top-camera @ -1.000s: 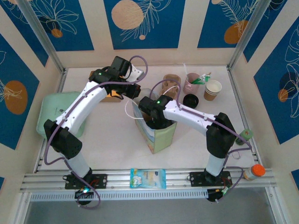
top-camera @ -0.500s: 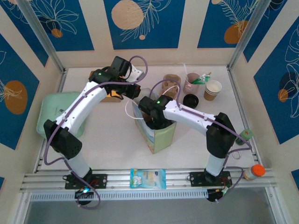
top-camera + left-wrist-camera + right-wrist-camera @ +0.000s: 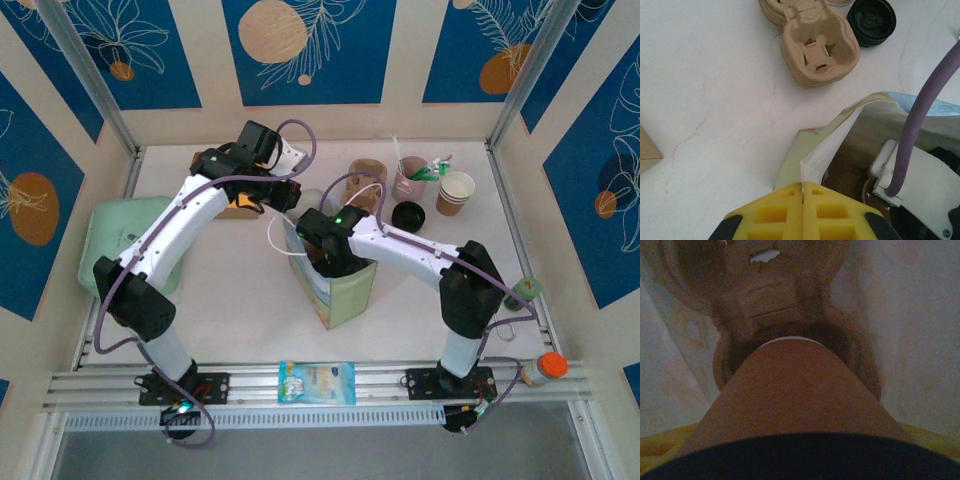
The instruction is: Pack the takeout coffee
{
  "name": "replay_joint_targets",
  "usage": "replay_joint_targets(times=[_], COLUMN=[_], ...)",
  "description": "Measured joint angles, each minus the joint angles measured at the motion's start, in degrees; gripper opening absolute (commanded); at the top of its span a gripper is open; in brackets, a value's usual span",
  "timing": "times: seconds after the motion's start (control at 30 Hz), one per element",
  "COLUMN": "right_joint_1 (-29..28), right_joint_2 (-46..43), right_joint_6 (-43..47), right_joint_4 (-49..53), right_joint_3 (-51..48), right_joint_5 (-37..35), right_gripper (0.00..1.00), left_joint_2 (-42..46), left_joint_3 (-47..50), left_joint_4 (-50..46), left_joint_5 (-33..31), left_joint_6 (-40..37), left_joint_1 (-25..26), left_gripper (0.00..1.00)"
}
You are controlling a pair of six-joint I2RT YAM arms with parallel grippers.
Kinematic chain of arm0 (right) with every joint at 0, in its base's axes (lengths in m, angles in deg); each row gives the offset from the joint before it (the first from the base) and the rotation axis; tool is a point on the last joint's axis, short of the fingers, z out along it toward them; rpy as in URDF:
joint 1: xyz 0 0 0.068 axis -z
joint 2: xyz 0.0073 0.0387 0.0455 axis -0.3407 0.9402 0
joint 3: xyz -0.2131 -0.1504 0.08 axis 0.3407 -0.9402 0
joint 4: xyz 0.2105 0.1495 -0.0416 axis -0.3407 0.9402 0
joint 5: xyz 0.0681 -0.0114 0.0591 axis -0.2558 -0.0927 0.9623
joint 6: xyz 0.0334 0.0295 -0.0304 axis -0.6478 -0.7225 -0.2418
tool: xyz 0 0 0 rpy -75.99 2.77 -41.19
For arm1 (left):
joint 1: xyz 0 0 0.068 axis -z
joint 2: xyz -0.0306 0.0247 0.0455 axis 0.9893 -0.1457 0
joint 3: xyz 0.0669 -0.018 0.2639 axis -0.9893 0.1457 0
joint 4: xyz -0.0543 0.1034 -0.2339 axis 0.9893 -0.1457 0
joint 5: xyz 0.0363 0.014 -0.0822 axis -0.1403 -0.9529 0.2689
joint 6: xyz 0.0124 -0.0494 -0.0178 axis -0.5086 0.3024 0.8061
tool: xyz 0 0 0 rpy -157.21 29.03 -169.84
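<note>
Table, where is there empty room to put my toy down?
The biggest bare patch of table lies between the green tray and the paper bag. A smaller one sits between the bag and the right arm. The back right is crowded: cup carrier, pink cup, black lid, paper cup.

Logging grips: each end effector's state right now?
Left end effector: closed on the rim of the bag.
Right end effector: holding the takeout coffee.
</note>
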Motion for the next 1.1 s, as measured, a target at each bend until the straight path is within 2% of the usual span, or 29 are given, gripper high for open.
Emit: replay_joint_targets(times=[1.1], right_joint_1=[0.26], right_joint_2=[0.76], right_joint_6=[-0.02], right_joint_4=[-1.79], right_joint_3=[-1.53], right_joint_5=[0.92], right_gripper=[0.49], left_joint_2=[0.00], left_joint_3=[0.02], left_joint_4=[0.09], left_joint_5=[-0.02], left_joint_6=[0.02], left_joint_1=[0.00], left_gripper=[0.00])
